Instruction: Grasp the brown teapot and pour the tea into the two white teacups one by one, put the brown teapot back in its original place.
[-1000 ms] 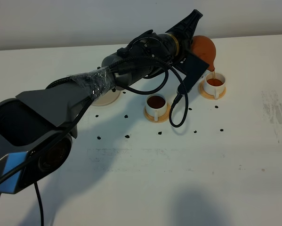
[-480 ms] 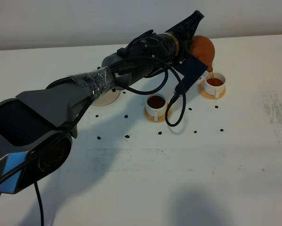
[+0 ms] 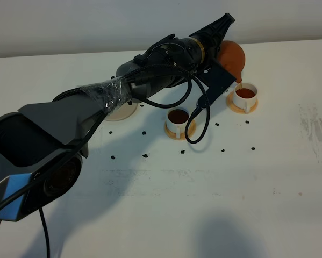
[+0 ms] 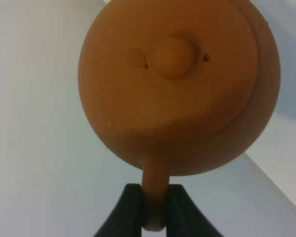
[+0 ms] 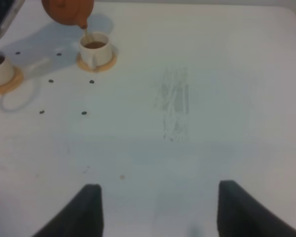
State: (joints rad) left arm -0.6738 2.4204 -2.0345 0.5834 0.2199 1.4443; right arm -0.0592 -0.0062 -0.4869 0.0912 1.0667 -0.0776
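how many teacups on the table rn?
2. The far cup sits under the brown teapot's spout; the near cup stands left of it, toward the camera. The left arm may hide others.

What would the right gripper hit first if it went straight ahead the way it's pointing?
Probably the bare white table, near the grey scuffed patch, though depth is unclear. Nothing stands in that line; the white teacup and brown teapot lie off to one side.

brown teapot (image 5: 67,11) tipped over a white teacup (image 5: 94,54), seemingly pouring tea (image 5: 94,45).
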